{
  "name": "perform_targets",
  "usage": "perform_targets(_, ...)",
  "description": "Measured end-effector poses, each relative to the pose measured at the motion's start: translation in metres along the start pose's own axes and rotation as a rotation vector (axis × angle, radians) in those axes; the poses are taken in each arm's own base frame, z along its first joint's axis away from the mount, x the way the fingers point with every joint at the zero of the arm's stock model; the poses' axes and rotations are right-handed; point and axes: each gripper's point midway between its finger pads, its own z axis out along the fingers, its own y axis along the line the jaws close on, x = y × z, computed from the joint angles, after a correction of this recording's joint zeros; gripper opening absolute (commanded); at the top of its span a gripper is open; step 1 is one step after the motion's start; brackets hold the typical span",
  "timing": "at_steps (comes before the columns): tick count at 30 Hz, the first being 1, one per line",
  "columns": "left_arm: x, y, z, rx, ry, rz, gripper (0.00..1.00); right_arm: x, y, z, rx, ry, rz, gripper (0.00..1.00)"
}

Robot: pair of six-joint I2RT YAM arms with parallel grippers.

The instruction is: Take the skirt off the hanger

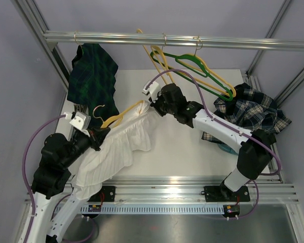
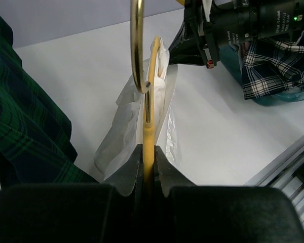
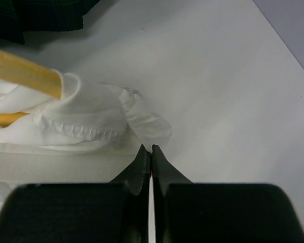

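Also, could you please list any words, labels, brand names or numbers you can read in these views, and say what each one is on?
No legible text in any view.
The black joint housing on the right arm, seen from the left wrist, carries small white markings: too small and blurred to read.
The small boards at the arm bases, seen from above, show tiny marks: unreadable.
The yellow hanger, white skirt and plaid garments bear no visible labels.

White pleated skirt (image 1: 119,147) draped over table, waistband still on yellow hanger (image 1: 122,114).
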Motion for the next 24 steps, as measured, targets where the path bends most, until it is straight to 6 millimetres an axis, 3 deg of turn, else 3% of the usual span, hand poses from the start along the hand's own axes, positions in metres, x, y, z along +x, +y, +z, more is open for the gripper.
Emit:
perform_targets(9,0.012,0.003,0.013,-0.024,-0.016,-0.149,0.0,0.034,0.008,-0.003,-0.059,0.053,-0.013,0.0)
perform_targets(19,-0.006,0.016,0.009,-0.113,-0.108,-0.204,0.0,0.062,0.021,-0.006,-0.141,0.076,-0.055,0.0)
perform_targets(24,0.003,0.019,0.016,-0.122,-0.108,-0.241,0.0,0.073,0.028,-0.008,-0.171,0.082,-0.068,0.0)
